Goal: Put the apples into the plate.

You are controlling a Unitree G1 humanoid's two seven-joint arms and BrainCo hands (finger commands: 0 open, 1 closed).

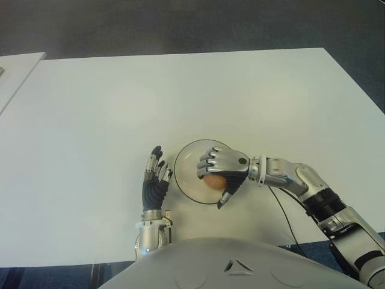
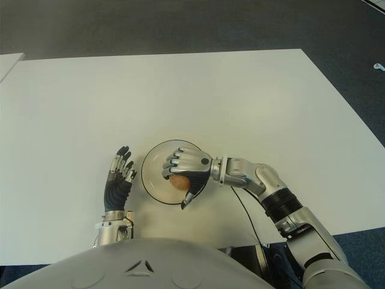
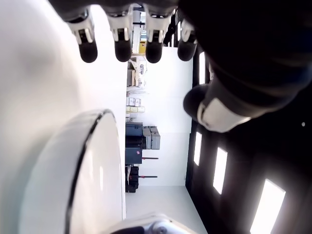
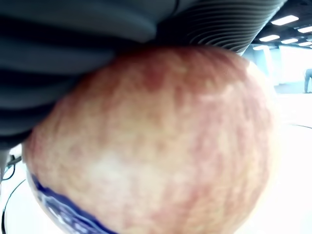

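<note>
A red-yellow apple (image 1: 215, 180) is held in my right hand (image 1: 220, 170), whose fingers curl over it above the white plate (image 1: 187, 170) near the table's front edge. The right wrist view is filled by the apple (image 4: 156, 141) pressed against the palm. My left hand (image 1: 155, 178) shows just left of the plate, fingers straight and spread, holding nothing. In the left wrist view its fingertips (image 3: 116, 48) point out along the table beside the plate's rim (image 3: 83, 156). I see only this one apple.
The white table (image 1: 180, 96) stretches wide behind the plate. A second white surface (image 1: 15, 69) stands at the far left. A black cable (image 1: 286, 220) runs off the front edge under my right forearm. Dark floor lies beyond.
</note>
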